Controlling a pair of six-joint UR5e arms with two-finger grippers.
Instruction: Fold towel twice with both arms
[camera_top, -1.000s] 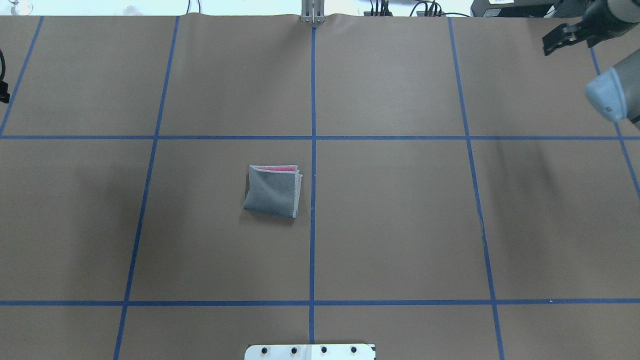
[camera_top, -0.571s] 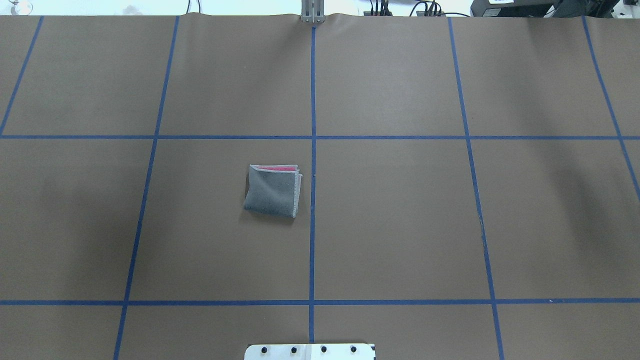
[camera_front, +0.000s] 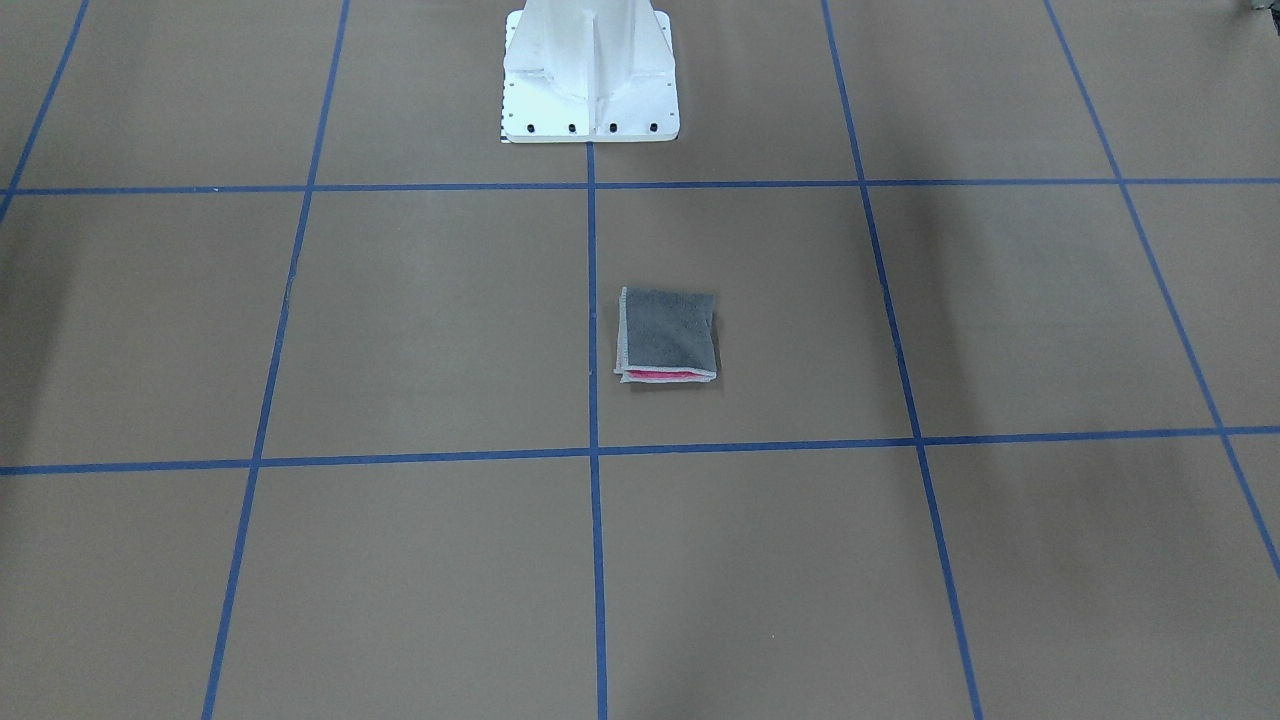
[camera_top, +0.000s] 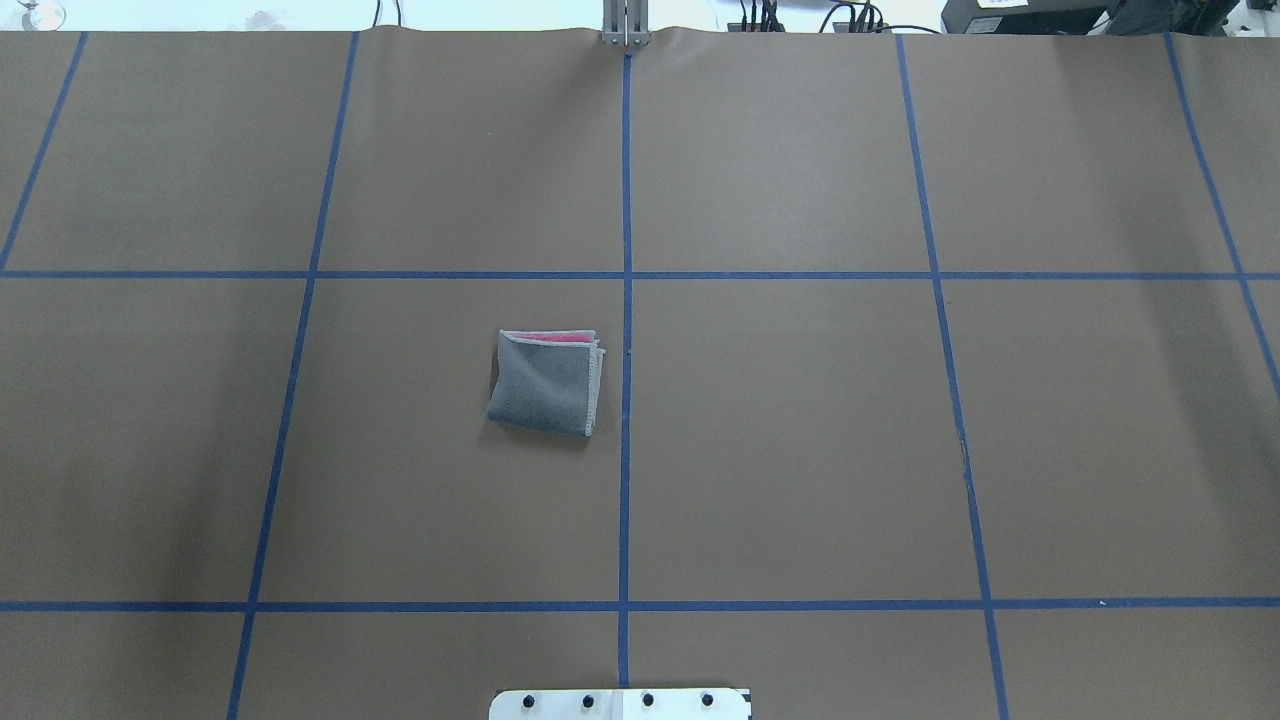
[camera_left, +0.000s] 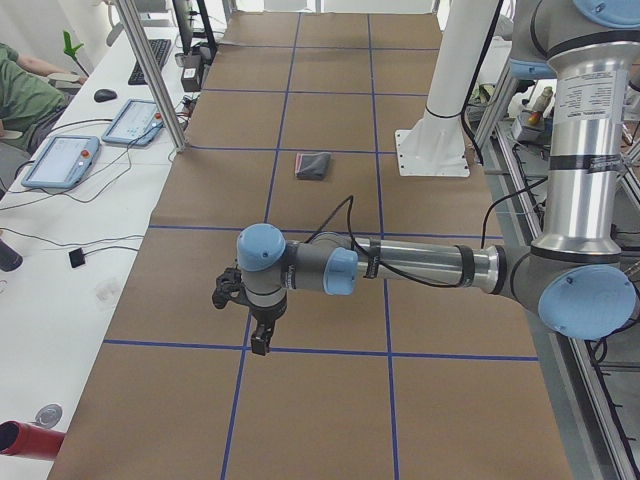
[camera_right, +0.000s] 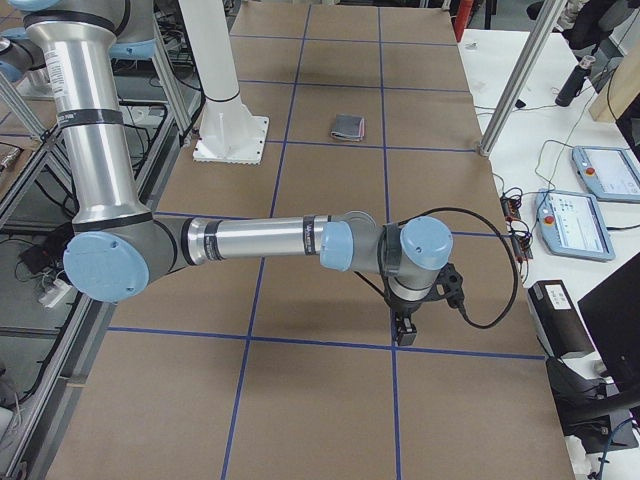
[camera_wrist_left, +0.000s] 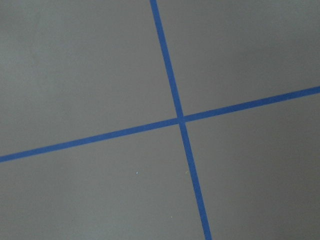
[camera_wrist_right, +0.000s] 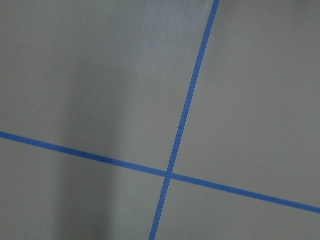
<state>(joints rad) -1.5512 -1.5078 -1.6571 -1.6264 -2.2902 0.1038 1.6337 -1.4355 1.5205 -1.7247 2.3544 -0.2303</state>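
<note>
The towel (camera_top: 545, 385) lies folded into a small square near the table's middle, dark grey face up, with a pink strip showing along its far edge. It also shows in the front-facing view (camera_front: 668, 335) and small in both side views (camera_left: 313, 165) (camera_right: 349, 127). My left gripper (camera_left: 261, 338) hangs over the table's left end, far from the towel. My right gripper (camera_right: 403, 330) hangs over the right end, also far from it. Both show only in the side views, so I cannot tell whether they are open or shut. Neither holds anything I can see.
Brown paper with a blue tape grid (camera_top: 627, 275) covers the table. The white pedestal base (camera_front: 590, 75) stands at the robot's edge. Both wrist views show only a tape crossing (camera_wrist_left: 181, 120) (camera_wrist_right: 168, 175). Tablets (camera_left: 60, 158) and cables lie on the operators' desk.
My right arm and gripper, at the overhead view's top right corner a second ago, have moved out of that view. The black part at its left edge is gone too. The towel has not moved.
</note>
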